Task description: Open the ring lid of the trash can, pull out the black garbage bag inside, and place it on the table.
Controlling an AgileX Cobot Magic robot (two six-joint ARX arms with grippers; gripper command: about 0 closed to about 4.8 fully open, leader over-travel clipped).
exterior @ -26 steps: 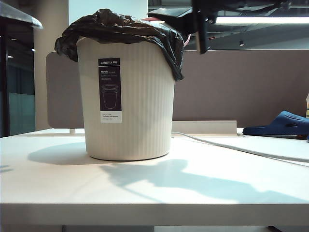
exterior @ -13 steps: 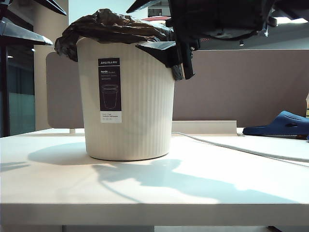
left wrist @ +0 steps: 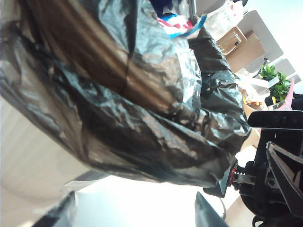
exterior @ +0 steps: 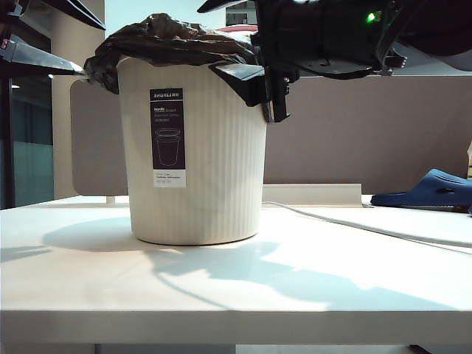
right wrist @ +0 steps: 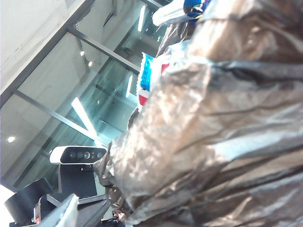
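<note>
Two parted hands, left hand and right hand, flank the upright trash can with its bag-draped rim.

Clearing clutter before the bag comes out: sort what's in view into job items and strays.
Job: trash can; black garbage bag draped over its rim; table; left end effector and right end effector, both at the rim.
Strays: dark blue slipper; white cable.

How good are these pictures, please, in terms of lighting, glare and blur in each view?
Exterior view: sharp, with dark shadows on the wide white table and the open right gripper silhouetted at the rim of the cream ribbed trash can. Left wrist view: the glossy black garbage bag fills it, the background overexposed. Right wrist view: sheen on the bag, soft at close range.
</note>
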